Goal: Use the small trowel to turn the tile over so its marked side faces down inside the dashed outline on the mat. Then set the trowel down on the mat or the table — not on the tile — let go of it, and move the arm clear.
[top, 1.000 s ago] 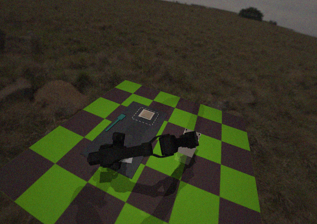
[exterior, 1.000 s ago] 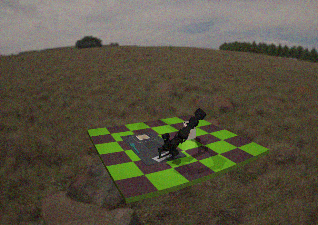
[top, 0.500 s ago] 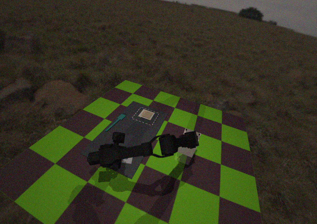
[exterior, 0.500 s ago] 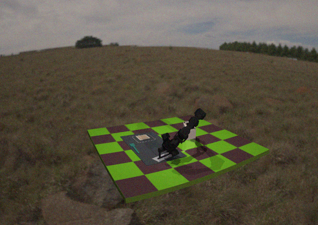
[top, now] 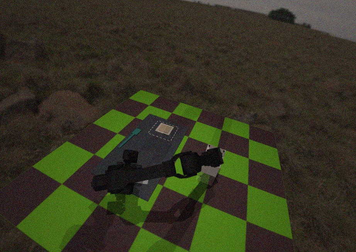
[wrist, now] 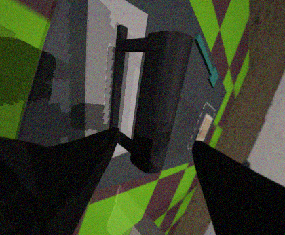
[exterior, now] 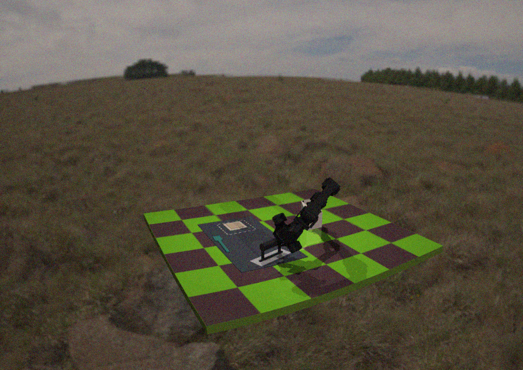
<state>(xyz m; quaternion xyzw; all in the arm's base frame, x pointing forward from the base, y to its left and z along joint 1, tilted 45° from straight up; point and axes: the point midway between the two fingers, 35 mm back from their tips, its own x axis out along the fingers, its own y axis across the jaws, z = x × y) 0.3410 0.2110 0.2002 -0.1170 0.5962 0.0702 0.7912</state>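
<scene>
- The hand [wrist: 155,137] is open, holding nothing; the dark-handled trowel with a pale flat blade [wrist: 163,85] sits on the dark grey mat [top: 149,151] just ahead of its fingers.
- The beige square tile [top: 164,128] lies well beyond the hand, inside the dashed outline [top: 151,126].
- Risk: a finger could catch the handle on pulling away and drag the trowel.
- The green-and-maroon chequered worktop [top: 57,160] stands on a dim grassy hillside.

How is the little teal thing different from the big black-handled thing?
The teal piece is thin and flat; the black-handled trowel has a thick round handle raised on posts over a white plate. The teal piece lies along the mat's edge near the tile; the trowel sits at the mat's other end, by the open tool. Both lie loose, unheld.
</scene>
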